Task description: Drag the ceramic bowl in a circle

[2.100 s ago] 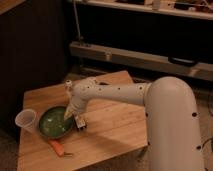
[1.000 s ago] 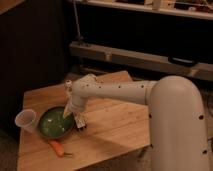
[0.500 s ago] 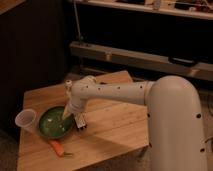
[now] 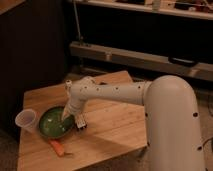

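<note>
1. Ceramic bowl (image 4: 52, 124): sits upright on the left half of the wooden table (image 4: 117, 131). Shallow and round, glossy green inside, darker along the rim.
2. Gripper (image 4: 73, 120): hangs at the bowl's right rim, pointing down, at the end of the white arm (image 4: 110, 92).
3. Claw: part open. One pale finger (image 4: 65, 114) dips inside the bowl, with the other side standing outside the rim, over the wood. Straddles the rim and holds nothing clamped. Cannot tell whether either finger touches the ceramic.
4. Arm: reaches leftward across the table from the bulky rounded white body (image 4: 172, 125) at the right. Carries a row of small dark dots along its length and bends down at the wrist just above the bowl's right edge.
5. Translucent white plastic cup (image 4: 26, 120): stands upright just left of the bowl, near the table's left edge. Close enough that touching or apart cannot be told.
6. Small orange thing (image 4: 57, 147): lies flat on the wood in front of the bowl, toward the near edge. Set at a slant, its far end right at the bowl's rim.
7. Behind the table: dark surroundings, with a long pale rail (image 4: 140, 57) running across and a lighter shelf (image 4: 145, 8) above it.
</note>
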Robot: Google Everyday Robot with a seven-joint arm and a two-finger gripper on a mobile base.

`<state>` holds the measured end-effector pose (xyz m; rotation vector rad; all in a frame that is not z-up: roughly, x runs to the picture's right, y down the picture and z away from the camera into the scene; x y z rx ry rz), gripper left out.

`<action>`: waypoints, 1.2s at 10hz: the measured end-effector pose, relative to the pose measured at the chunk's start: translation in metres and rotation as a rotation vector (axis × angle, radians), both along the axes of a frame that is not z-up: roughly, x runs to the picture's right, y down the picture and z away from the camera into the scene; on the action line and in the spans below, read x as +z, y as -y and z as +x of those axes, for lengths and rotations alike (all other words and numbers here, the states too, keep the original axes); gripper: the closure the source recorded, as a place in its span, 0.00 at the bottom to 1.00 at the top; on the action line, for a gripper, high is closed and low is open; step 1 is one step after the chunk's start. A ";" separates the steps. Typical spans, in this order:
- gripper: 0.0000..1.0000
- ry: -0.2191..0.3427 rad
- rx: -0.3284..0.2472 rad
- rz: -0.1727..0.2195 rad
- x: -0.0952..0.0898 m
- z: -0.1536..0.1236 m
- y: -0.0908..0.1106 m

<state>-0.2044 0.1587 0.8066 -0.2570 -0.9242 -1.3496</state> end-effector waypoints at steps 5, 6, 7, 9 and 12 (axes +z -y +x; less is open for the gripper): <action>0.48 0.014 -0.007 -0.020 0.005 -0.006 -0.006; 0.48 0.018 -0.011 -0.025 0.005 -0.009 -0.009; 0.48 0.021 -0.015 -0.030 0.007 -0.012 -0.012; 0.48 0.026 -0.019 -0.037 0.008 -0.017 -0.015; 0.48 0.020 -0.019 -0.043 0.010 -0.022 -0.018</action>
